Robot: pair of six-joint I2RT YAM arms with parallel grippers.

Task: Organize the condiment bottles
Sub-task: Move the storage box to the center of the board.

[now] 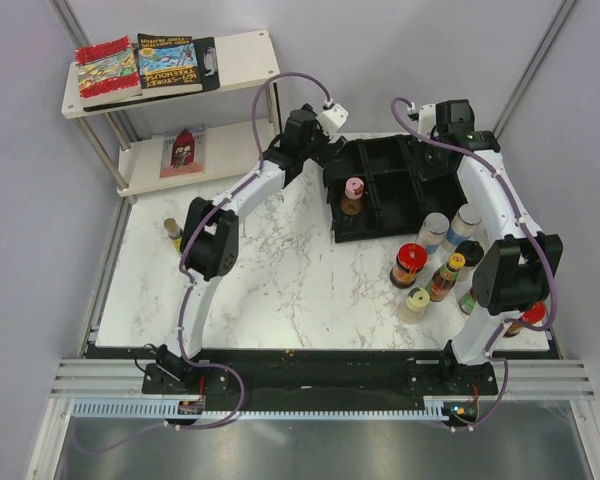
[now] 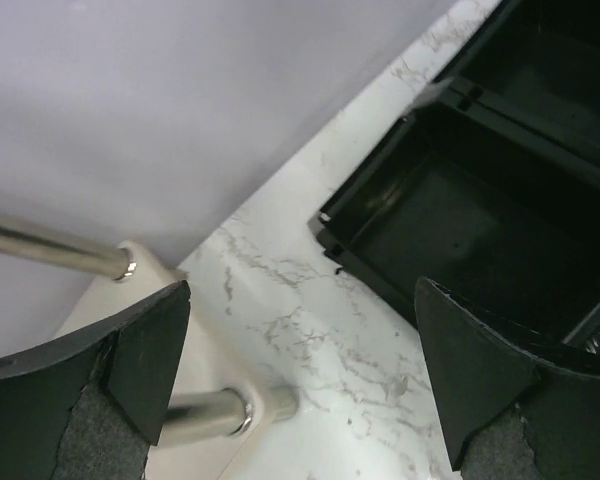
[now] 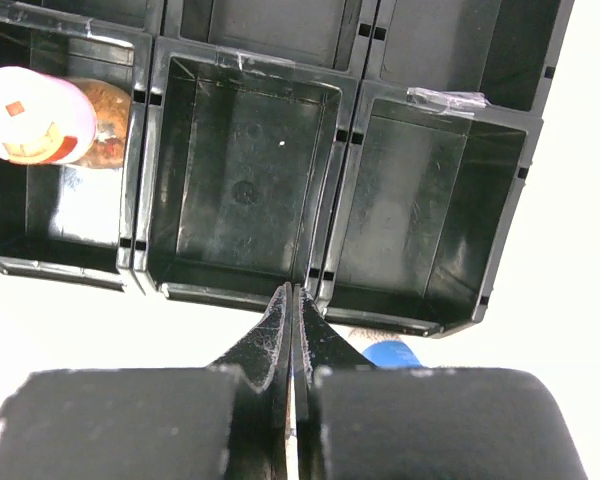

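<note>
Marble surface (image 1: 270, 280): most bottles (image 1: 410, 262) cluster in front of tray's right part. Pink-capped bottle (image 1: 353, 195) stands in near-left compartment. One jar (image 1: 171, 232) at left edge. Right end effector (image 3: 294, 300) clenched, empty, over tray rim. Left end effector (image 2: 300, 350) released, beside tray.

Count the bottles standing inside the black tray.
1: the pink-capped bottle, in the near-left compartment of the tray. The right arm covers the tray's far right, so another could be hidden there.
</note>
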